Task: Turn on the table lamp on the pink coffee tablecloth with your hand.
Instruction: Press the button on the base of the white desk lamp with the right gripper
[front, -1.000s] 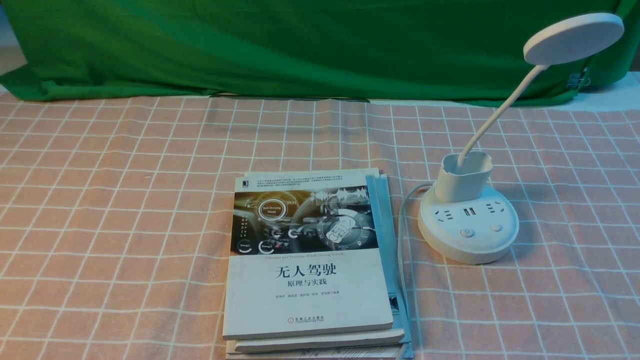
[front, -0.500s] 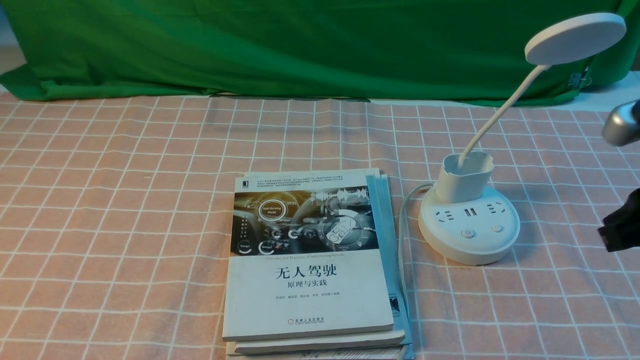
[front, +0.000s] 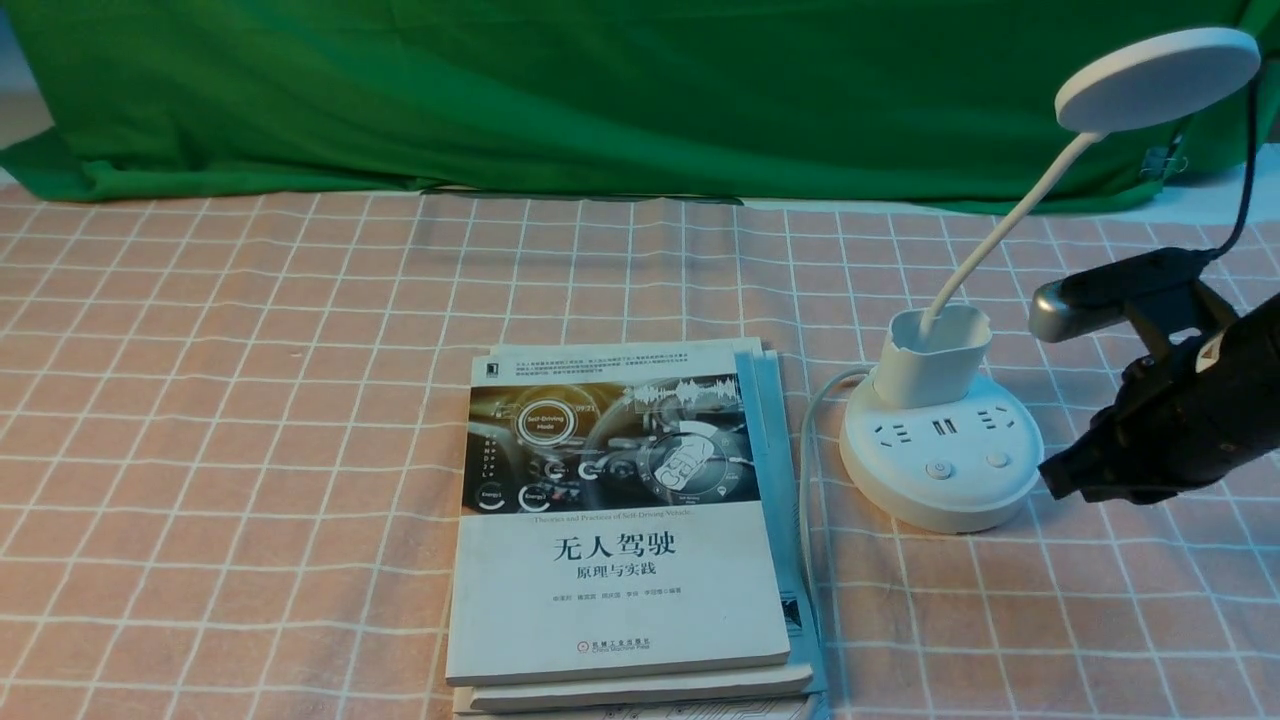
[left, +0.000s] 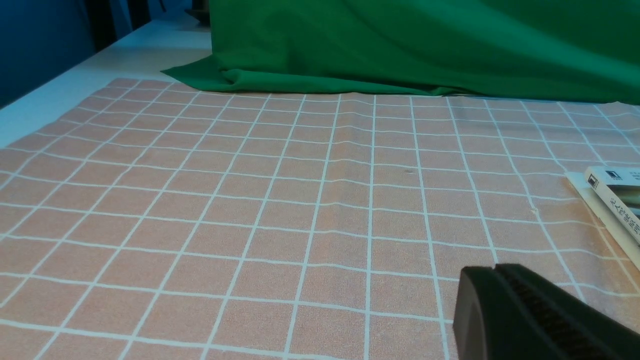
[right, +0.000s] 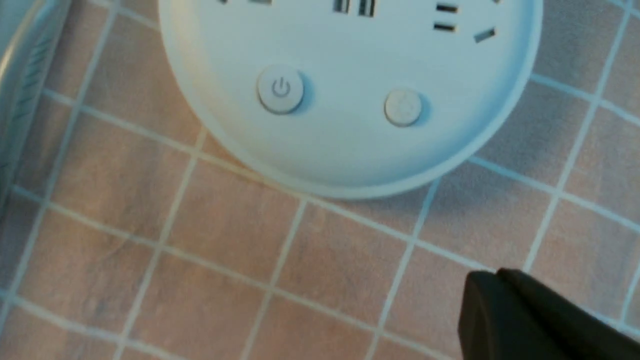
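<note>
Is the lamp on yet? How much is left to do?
Not yet. Done: the right pincer, shut, is beside the lamp, close to its base but not touching it. In hand: it points toward the base, and nothing touches the power button. Left: reach over the base, press that button, and see the head glow. No light shows from it now.
</note>
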